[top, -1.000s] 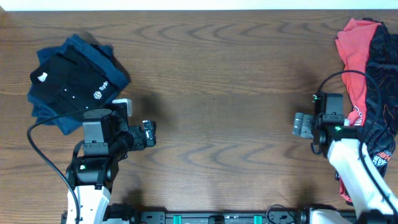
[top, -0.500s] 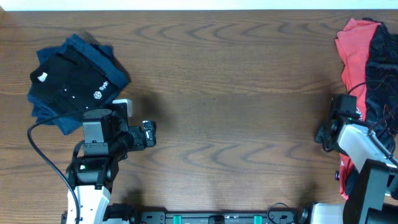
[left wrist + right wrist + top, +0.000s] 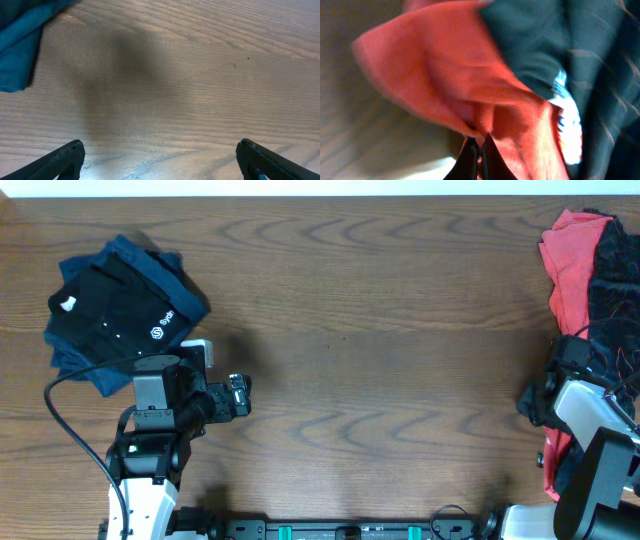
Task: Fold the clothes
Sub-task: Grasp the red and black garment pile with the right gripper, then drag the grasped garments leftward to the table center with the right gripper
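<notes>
Brown wood covers the table (image 3: pixel 380 330), and both arms sit at its near edge. At the table's right side, the right gripper (image 3: pixel 479 150) has its two dark fingers (image 3: pixel 470 161) pressed close together. A fold of the red T-shirt (image 3: pixel 445 75) is pinched between them. The red cloth bunches up at the tips and spreads away from them. A black jersey (image 3: pixel 605 100) with thin red lines lies on top of the red T-shirt, toward the table's right edge. A small bit of white and blue print (image 3: pixel 568 125) peeks out where the two meet. At the table's left side, the left gripper (image 3: pixel 160 167) has its fingers spread wide over bare wood. Near the table's far left corner, a black shirt (image 3: pixel 110 310) with a small white logo lies on top of a navy shirt (image 3: pixel 17 55). This little stack is near the left gripper but does not touch it.
</notes>
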